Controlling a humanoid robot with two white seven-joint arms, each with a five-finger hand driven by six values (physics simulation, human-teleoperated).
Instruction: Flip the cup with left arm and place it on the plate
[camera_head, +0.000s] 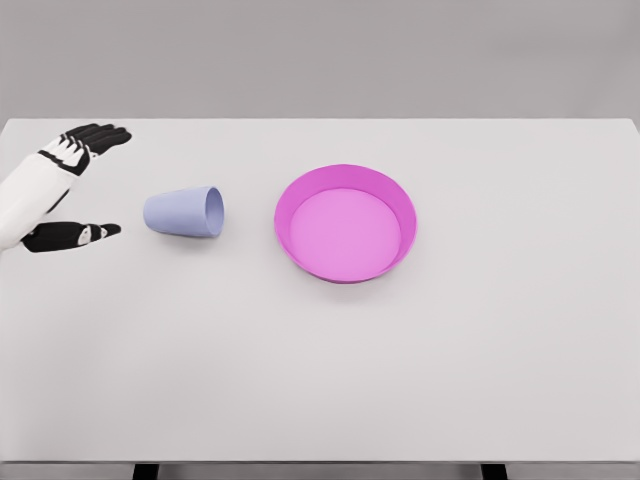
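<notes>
Lavender cup (184, 213): one, lying on its side left of centre, mouth facing right toward the plate (345, 170). Magenta plate: one, just right of it. Left hand (72, 190): one, fingers spread wide, empty, near the cup's base. Advice: close around the body, then turn upright.

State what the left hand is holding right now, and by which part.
Nothing is held. The left hand is open, fingers spread, apart from the cup, which lies on its side on the table, mouth toward the plate.
</notes>
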